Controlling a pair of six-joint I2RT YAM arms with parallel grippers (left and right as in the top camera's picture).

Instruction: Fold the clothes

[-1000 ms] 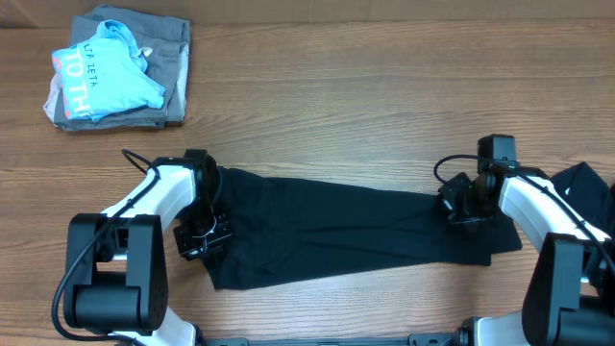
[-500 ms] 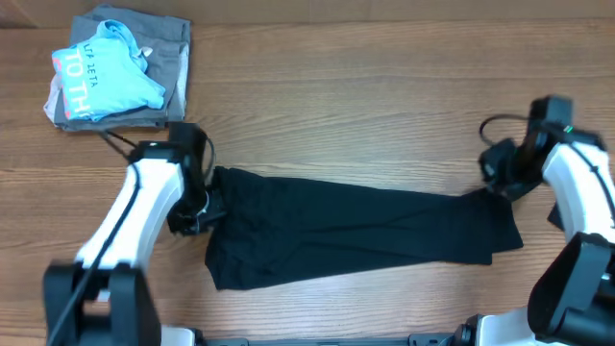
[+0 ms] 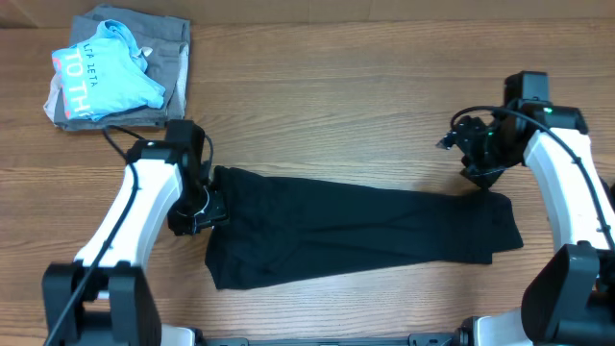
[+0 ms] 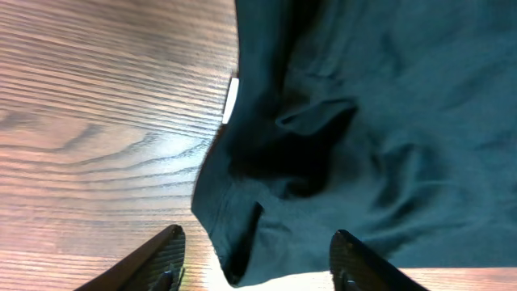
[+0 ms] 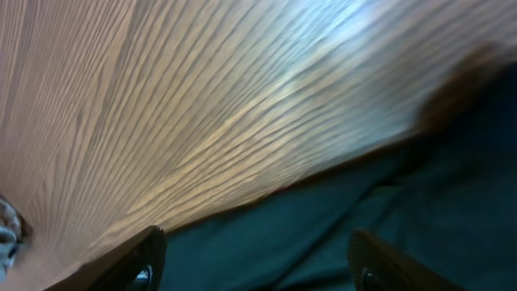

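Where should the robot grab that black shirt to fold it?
Probably at its short ends, coming down from above: the black T-shirt lies flat as a long band, its left end below the open left gripper, with the right gripper near the other.

From above, the light is bright and even on the bench [image 3: 336, 115], the picture is sharp and the shadows are soft and faint, but the black clothes [image 3: 356, 235] are so dark that their folds hardly show. The left wrist picture is clear, with a shiny white patch on the wood beside the cloth. The right wrist picture is blurry all over, with a bright streak on the wood and the right claw [image 5: 254, 250] dark and fuzzy.
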